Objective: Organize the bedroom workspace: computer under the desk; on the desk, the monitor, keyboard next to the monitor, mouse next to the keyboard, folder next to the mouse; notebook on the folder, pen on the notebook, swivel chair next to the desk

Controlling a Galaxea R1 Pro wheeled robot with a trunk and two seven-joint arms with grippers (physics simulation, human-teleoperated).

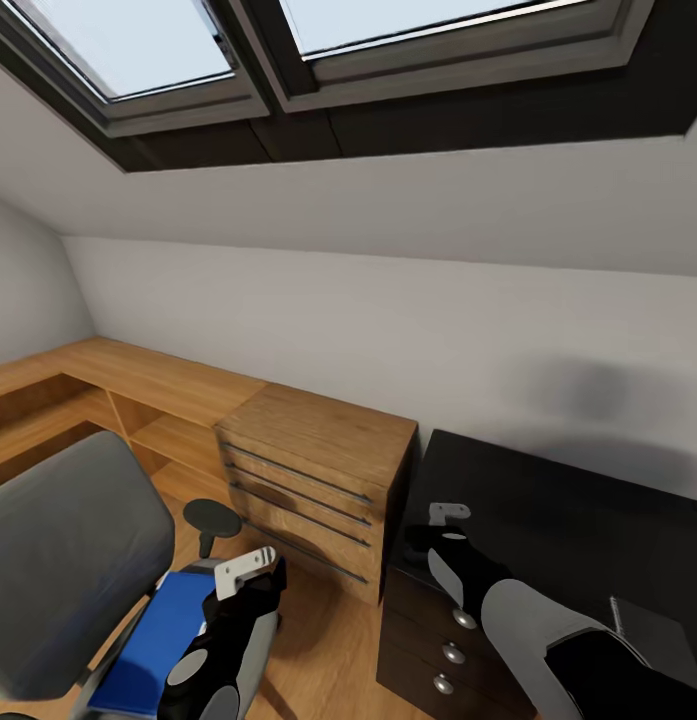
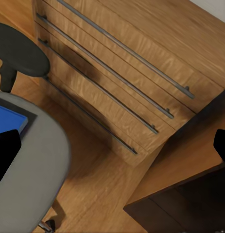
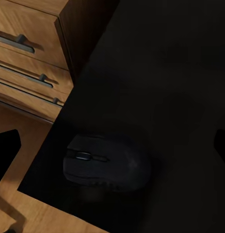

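Overhead, the head view shows a dark-framed skylight (image 1: 288,60) set in a sloped grey ceiling. Across the left and middle of the frame runs a low wooden shelf unit (image 1: 128,385), ending at a wooden chest of drawers (image 1: 313,480) with long thin bar handles. Just right of it, at the lower right, stands the black-topped desk (image 1: 568,520), its black drawers (image 1: 428,640) bearing round silver knobs.

At the lower left sits the swivel chair (image 1: 68,560), grey back toward the camera and a black armrest (image 1: 210,516) beside it. The bright blue folder (image 1: 153,640) lies flat on the seat, its long axis running from the lower left edge up toward the frame's centre.

The left gripper (image 1: 246,568) hangs just right of the folder's upper end. The left wrist view shows a blue corner of the folder on the grey seat edge, the chest's drawer fronts, and the two fingers (image 2: 6,150) spread wide apart with nothing between them.

The right gripper (image 1: 450,514) hovers over the desk's near left corner. The right wrist view shows the small black mouse (image 3: 105,162) lying on the desktop near that corner, its long axis roughly level across the frame and its button end toward the frame's left. The right gripper's fingers are parted wide on either side, clear of the mouse.
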